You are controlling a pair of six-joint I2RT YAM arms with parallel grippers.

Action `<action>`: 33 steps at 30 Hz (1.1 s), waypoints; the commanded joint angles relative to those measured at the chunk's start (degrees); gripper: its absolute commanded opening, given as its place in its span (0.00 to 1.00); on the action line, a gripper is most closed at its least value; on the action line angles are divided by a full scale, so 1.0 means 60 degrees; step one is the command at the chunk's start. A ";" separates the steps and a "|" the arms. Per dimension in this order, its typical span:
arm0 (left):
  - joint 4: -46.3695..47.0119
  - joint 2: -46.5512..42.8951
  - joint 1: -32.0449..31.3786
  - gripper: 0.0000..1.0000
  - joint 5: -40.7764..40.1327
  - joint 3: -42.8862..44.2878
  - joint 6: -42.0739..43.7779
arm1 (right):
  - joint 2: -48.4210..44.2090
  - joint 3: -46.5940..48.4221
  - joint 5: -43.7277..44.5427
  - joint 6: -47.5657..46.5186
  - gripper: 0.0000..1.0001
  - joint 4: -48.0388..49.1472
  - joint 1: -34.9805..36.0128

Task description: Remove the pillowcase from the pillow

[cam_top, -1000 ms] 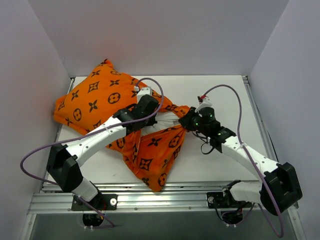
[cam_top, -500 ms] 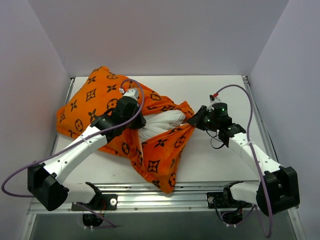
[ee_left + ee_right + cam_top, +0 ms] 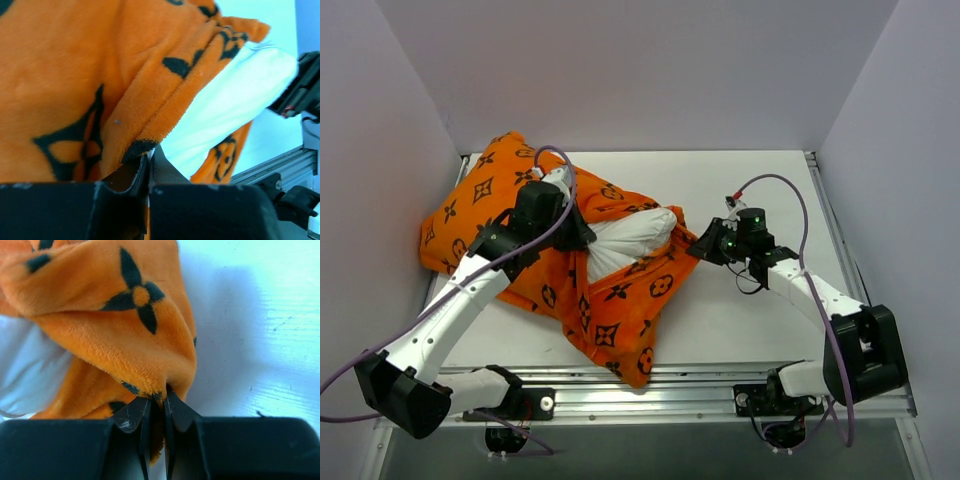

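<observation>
The orange pillowcase (image 3: 500,200) with black motifs lies across the left and middle of the table. The white pillow (image 3: 625,238) bulges out of its open mouth. My left gripper (image 3: 582,238) is shut on the pillowcase's hem at the mouth's left side; in the left wrist view the hem (image 3: 150,125) runs into the closed jaws, with the pillow (image 3: 225,105) beyond. My right gripper (image 3: 698,247) is shut on the pillowcase's right edge; the right wrist view shows orange fabric (image 3: 125,330) pinched between the jaws.
Grey walls close in the table on the left, back and right. The metal rail (image 3: 650,395) with the arm bases runs along the near edge. A loose flap of the pillowcase (image 3: 630,340) hangs toward that rail.
My left gripper has pulled the pillowcase hem back to the left, exposing more white pillow. My right gripper has held its edge, shifting slightly. The whole bundle has slid left.
</observation>
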 commanded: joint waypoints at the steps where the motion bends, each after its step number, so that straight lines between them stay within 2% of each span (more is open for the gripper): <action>1: 0.0926 0.0313 0.0049 0.02 -0.0363 0.1273 0.0097 | 0.0230 0.0214 0.1928 -0.0769 0.08 0.0100 0.0218; 5: 0.1707 0.1719 -0.0773 0.02 -0.0802 0.2267 0.0213 | -0.0120 0.0522 0.2191 -0.0827 0.14 -0.0017 0.0703; 8: 0.2001 0.2920 -0.0936 0.02 -0.0963 0.3016 0.0491 | -0.0689 0.0596 0.2528 -0.1075 0.15 -0.0456 0.0776; 11: 0.2133 0.3902 -0.0995 0.02 -0.0876 0.3530 0.0755 | -0.1319 0.0493 0.2806 -0.1340 0.21 -0.0866 0.0864; 14: 0.2177 0.4402 -0.1199 0.02 -0.0846 0.3985 0.0829 | -0.1993 0.0508 0.3011 -0.1428 0.34 -0.1320 0.1068; 15: 0.2235 0.4446 -0.1345 0.02 -0.1020 0.3928 0.0858 | -0.2170 0.0537 0.3114 -0.1442 0.41 -0.1481 0.1171; 19: 0.2091 0.4432 -0.1609 0.03 -0.1125 0.3752 0.0946 | -0.2830 0.0683 0.3656 -0.1384 0.57 -0.1541 0.1874; 22: 0.1564 0.4140 -0.2018 0.20 -0.1649 0.3388 0.1150 | -0.2934 0.0713 0.3890 -0.1472 0.64 -0.1439 0.2241; 23: 0.1460 0.4023 -0.2122 0.29 -0.1812 0.3197 0.1180 | -0.2861 0.0684 0.3992 -0.1472 0.65 -0.1380 0.2241; 25: 0.1139 0.3569 -0.2298 0.36 -0.2119 0.2845 0.1151 | -0.2701 0.0756 0.3936 -0.1457 0.67 -0.1219 0.2270; 26: 0.1021 0.3394 -0.2443 0.45 -0.2498 0.2452 0.1108 | -0.2424 0.0829 0.3717 -0.1443 0.68 -0.1146 0.2285; 28: 0.0773 0.2779 -0.2605 0.57 -0.2895 0.2010 0.0933 | -0.2159 0.1106 0.3657 -0.1501 0.73 -0.1087 0.2402; 29: 0.0669 0.2559 -0.2737 0.67 -0.3303 0.1588 0.0815 | -0.1911 0.1224 0.3686 -0.1603 0.75 -0.1043 0.2431; 33: 0.0084 0.1068 -0.3074 0.88 -0.4198 0.0839 0.0215 | -0.1338 0.1854 0.3891 -0.1837 0.85 -0.0999 0.2476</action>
